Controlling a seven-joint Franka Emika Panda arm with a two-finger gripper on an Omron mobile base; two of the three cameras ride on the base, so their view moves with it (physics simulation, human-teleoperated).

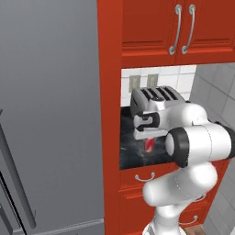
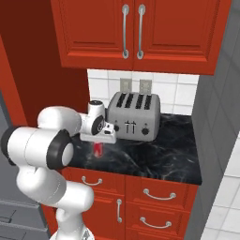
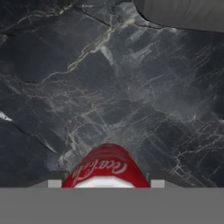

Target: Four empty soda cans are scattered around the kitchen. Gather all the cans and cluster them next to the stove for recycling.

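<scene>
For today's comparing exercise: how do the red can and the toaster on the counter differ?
The red can is small, round and red; the toaster is a much larger silver box with four top slots. The can sits between the open gripper jaws; the toaster stands free. Both are on the black marbled countertop.

The arm [image 1: 193,142] is built of glossy white, rounded shells, thick and tube-like, swelling to bulbous housings at each bend. Between the shells sit dark, nearly black joint rings; one broad black band [image 1: 180,146] circles the big cylindrical link well behind the tool. From the right base view the same link shows a black collar [image 2: 60,149] at its end and a darker cap at the far side. Just above the tool [image 2: 98,149], the wrist is a small white block [image 2: 97,123] with a round dark disc on its side and a black top cap.
</scene>
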